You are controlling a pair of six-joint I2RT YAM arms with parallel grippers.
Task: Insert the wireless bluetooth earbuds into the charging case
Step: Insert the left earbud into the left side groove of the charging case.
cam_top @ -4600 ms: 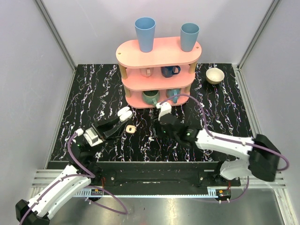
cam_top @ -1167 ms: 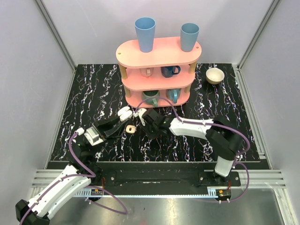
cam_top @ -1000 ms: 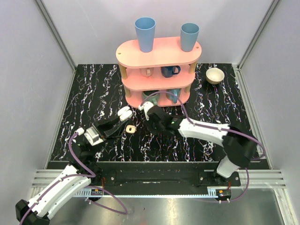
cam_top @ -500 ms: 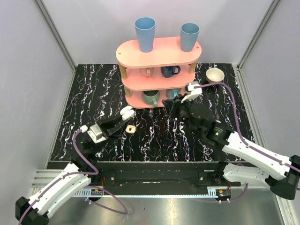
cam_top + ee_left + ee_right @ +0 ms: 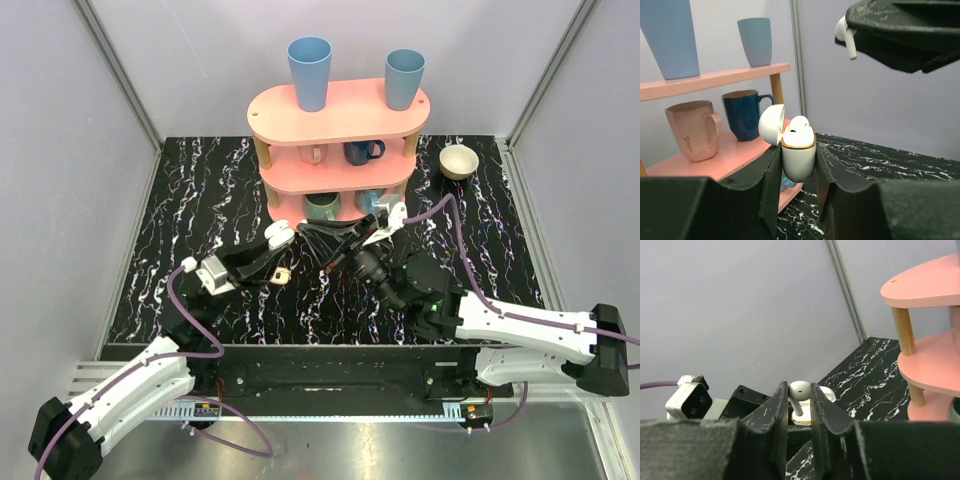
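Holding: left gripper (image 5: 798, 167) clamped on open case (image 5: 798, 152), in air over mid-bench (image 5: 200, 200), just before shelf (image 5: 340, 112); seated bud (image 5: 799, 123) in one socket.
Pinch: right gripper (image 5: 799, 405) closed on second bud (image 5: 798, 389), stem down, higher than case, near, apart.
Risk: second bud jams on rim or lid, or drops to bench.
Cause: stem off free socket; thin pinch lets it twist; hard push tilts case in jaws.

2 cups (image 5: 309, 70), perhaps 4 mugs (image 5: 360, 152), 1 bowl (image 5: 459, 160), 2 earbuds (image 5: 845, 32)
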